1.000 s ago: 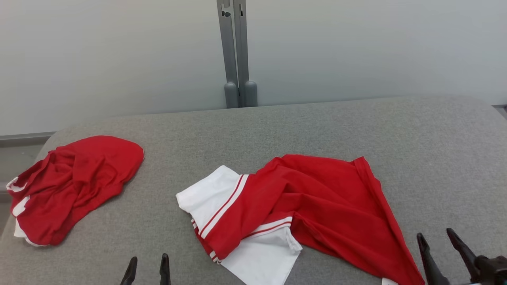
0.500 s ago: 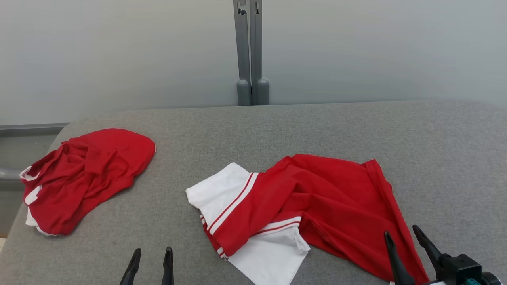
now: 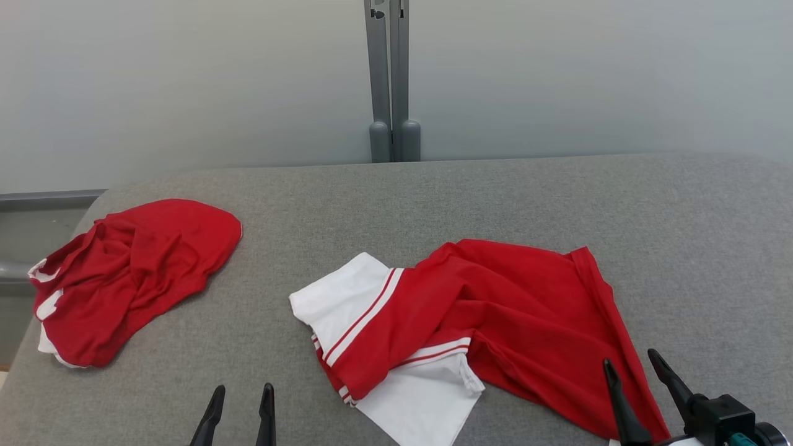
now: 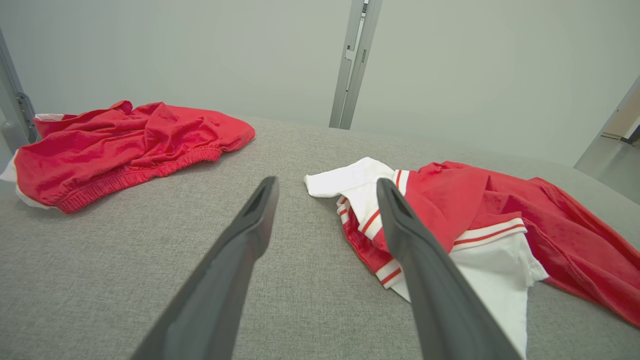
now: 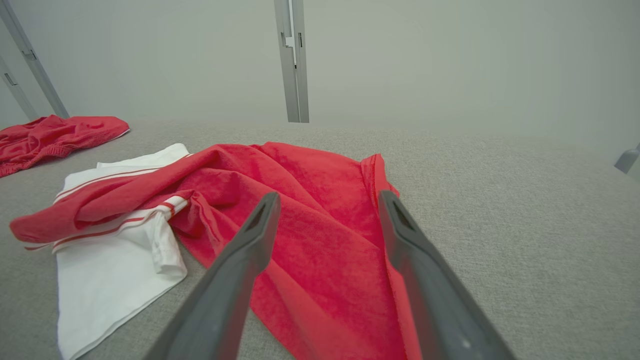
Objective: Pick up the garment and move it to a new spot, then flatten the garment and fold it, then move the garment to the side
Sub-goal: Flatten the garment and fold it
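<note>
A red garment with white sleeves and red stripes lies crumpled in the middle of the grey padded table. My right gripper is open and hovers over the garment's near right corner; in the right wrist view, the right gripper has red cloth between and beyond its fingers. My left gripper is open near the front edge, left of the white sleeve. In the left wrist view, the left gripper points at the sleeve, apart from it.
A second red bundle with an elastic waistband lies at the table's left edge. A grey double post stands behind the table against a pale wall. Bare grey surface stretches across the back and right of the table.
The head camera has shifted, so the whole picture slid right. My right gripper has moved left, from beside the garment's corner to over it. Both grippers stay open.
</note>
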